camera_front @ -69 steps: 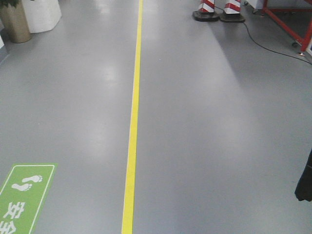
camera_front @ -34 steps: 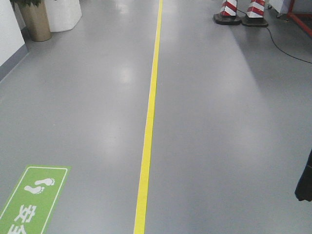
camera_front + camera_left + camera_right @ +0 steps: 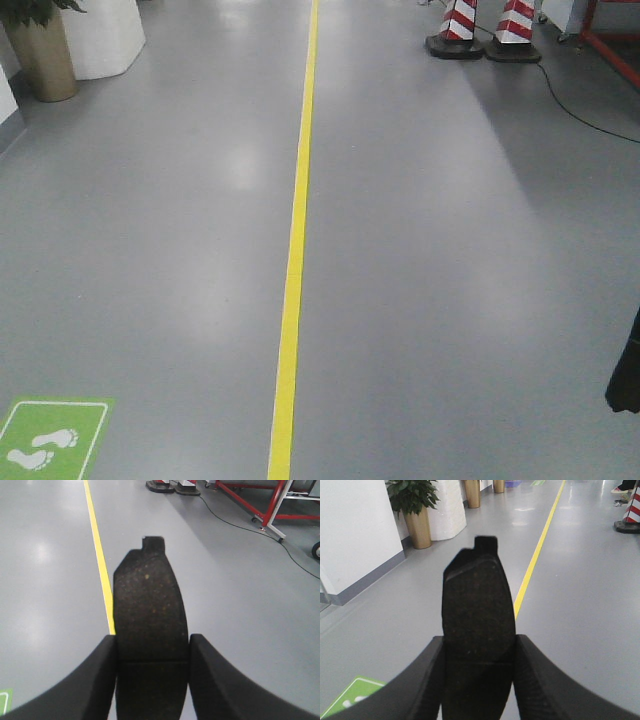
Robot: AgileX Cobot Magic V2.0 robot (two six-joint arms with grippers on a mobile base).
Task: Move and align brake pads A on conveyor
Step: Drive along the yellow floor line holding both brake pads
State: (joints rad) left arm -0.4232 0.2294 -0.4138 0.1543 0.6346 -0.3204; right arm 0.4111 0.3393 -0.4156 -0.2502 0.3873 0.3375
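You carry a pad in each arm. In the left wrist view the dark grey, speckled, curved oblong brake pad (image 3: 149, 595) stands clamped between the two black fingers of the left pincer (image 3: 152, 640). The jaws are closed only to the pad's width and grip its long edges. Its long axis runs from 6 to 12 o'clock, straight out from the wrist, with the small square tab at the 12 o'clock end. The thin cross groove sits just inside the fingertips.

The right wrist view shows the same arrangement. The twin pad (image 3: 477, 605), a near-black curved oblong, is pinched at its sides by the right pincer (image 3: 479, 642), with its tab at 12 o'clock and its groove low between the fingers. Both pads hang in the air over the floor and touch nothing but the fingers.

The charcoal conveyor does not appear in any view, so you cannot tell which way it lies from either pad or which arm is nearer to it. I judge that you are in transit, and that set-down and alignment are not yet begun.

The front view shows the glossy grey floor (image 3: 450, 300). A yellow painted line (image 3: 295, 250) runs on it from 6 to 12 o'clock. There are red-and-white striped cones (image 3: 485, 25) at 1 o'clock, a gold plant pot (image 3: 45, 65) at 10 o'clock and a green footprint sticker (image 3: 50, 440) at 7 o'clock.
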